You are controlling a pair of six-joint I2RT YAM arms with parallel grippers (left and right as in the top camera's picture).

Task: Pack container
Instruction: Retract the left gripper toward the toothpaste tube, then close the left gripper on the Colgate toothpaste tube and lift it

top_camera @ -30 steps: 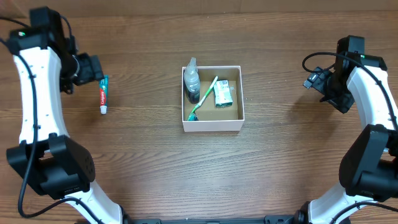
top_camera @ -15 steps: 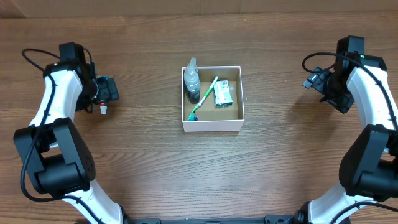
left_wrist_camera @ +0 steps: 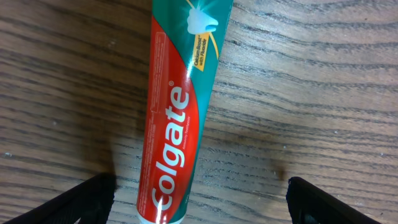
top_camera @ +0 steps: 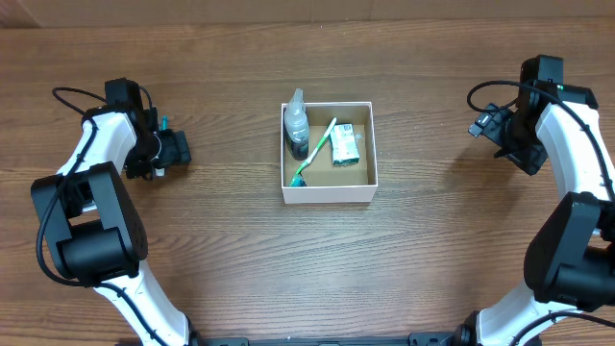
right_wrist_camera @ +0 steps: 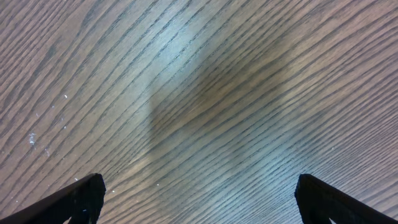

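Container [top_camera: 328, 193]: square, shallow white cardboard box, brown floor. Sitting flat, open-topped, mid-desk [top_camera: 432, 250]. Holding bottle [top_camera: 297, 125] along left wall, toothbrush [top_camera: 315, 149] lying diagonally, green packet [top_camera: 345, 144] beside it.

A dark brown wood-grain desk [top_camera: 240, 259] fills the view; soft glare brightens its grain in the right wrist view.

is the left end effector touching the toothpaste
Apart. The left wrist view shows a plain gap between the toothpaste and each finger of the left end effector.
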